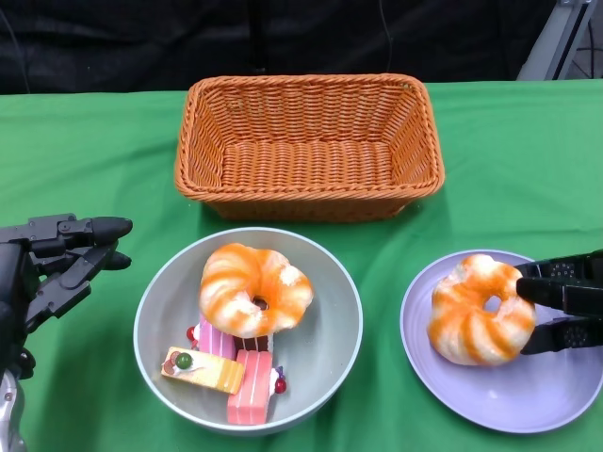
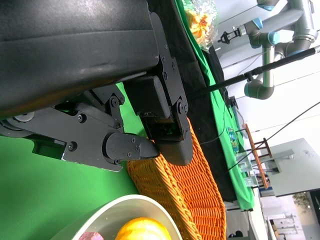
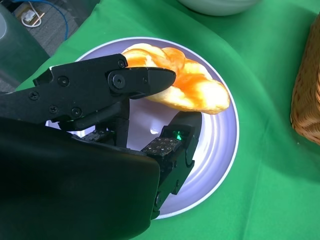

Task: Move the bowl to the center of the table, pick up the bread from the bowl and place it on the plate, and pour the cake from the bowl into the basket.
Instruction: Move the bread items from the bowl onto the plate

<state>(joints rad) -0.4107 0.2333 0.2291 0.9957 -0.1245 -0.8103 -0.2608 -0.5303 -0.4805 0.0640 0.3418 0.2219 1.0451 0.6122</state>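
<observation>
The grey-green bowl [image 1: 151, 311] stands at the table's middle front, below the basket [image 1: 306, 151]. In it lie an orange-and-white bread ring [image 1: 254, 287], a yellow cake slice [image 1: 203, 369] and two pink cake slices [image 1: 250, 395]. A second bread ring [image 1: 476, 315] rests on the lilac plate [image 1: 509, 395] at the right. My right hand [image 1: 570, 301] is at that ring's right edge, one finger above and one below. The right wrist view shows the same bread [image 3: 195, 90] on the plate [image 3: 220, 150] by the fingers of my right hand [image 3: 100, 100]. My left hand [image 1: 57, 259] hovers left of the bowl, fingers close together, holding nothing.
The wicker basket holds nothing and stands just behind the bowl; its rim shows in the left wrist view [image 2: 185, 195] and the right wrist view [image 3: 307, 100]. Green cloth covers the table. Beyond the far edge is a dark backdrop.
</observation>
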